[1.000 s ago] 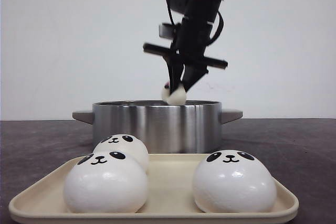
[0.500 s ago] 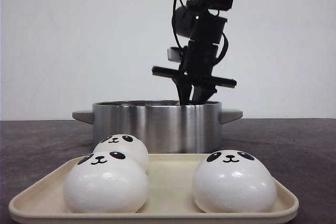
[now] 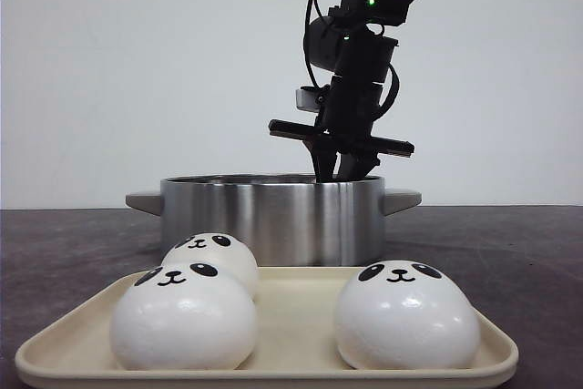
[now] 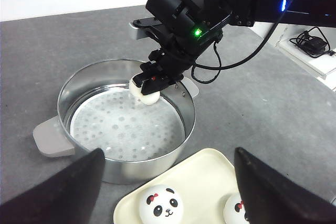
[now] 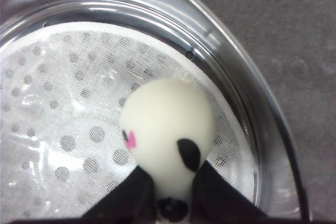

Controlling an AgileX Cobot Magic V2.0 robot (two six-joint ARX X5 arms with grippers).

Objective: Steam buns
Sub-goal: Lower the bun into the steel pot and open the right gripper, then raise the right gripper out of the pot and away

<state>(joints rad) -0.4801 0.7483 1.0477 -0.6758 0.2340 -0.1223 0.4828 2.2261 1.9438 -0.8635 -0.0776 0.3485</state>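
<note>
A steel steamer pot (image 3: 271, 216) stands behind the cream tray (image 3: 301, 316), which carries three buns (image 3: 405, 314); inside the pot's rim, above its perforated liner (image 4: 123, 129), the right gripper (image 4: 149, 86) pinches a fourth bun (image 5: 168, 124); the left gripper (image 4: 168, 182) is spread open.

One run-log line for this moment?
right gripper: shut on bun, inside steamer pot | left gripper: open, idle | tray: three buns remain

Four buns (image 3: 405, 314) (three on one tray (image 3: 291, 302)), one pot (image 3: 271, 216).
</note>
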